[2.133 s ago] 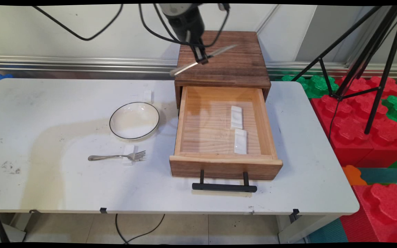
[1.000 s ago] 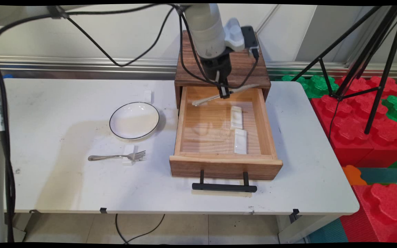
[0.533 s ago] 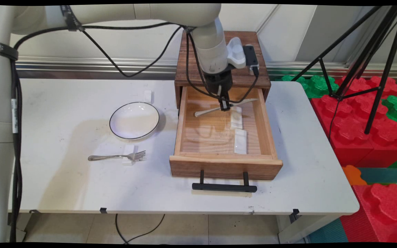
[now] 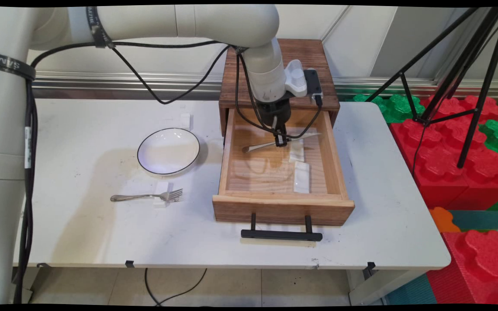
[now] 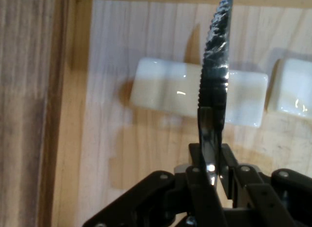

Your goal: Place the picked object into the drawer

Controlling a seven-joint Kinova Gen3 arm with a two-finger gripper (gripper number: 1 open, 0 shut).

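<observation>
My gripper [image 4: 281, 141] hangs inside the open wooden drawer [image 4: 231, 149], shut on a metal knife [image 4: 260, 146] held level at its middle. In the hand view the gripper [image 5: 210, 166] clamps the knife's serrated blade [image 5: 216, 66], which reaches over a white ceramic rest [image 5: 165, 90]. A second white rest [image 5: 292, 92] lies beside it. In the main view the two rests [image 4: 296, 151] [image 4: 301, 177] lie end to end on the drawer's floor at the right, and the blade passes above the farther one.
A white bowl with a dark rim [image 4: 168, 151] and a fork [image 4: 145, 197] propped on a small white rest lie on the table left of the drawer. The dark wooden cabinet [image 4: 309, 56] stands behind. A tripod [image 4: 461, 65] and foam blocks [image 4: 456, 164] are at right.
The gripper has come down with the knife from above the cabinet's top into the open drawer, ending low over the farther white rest. Bowl and fork have not moved.
</observation>
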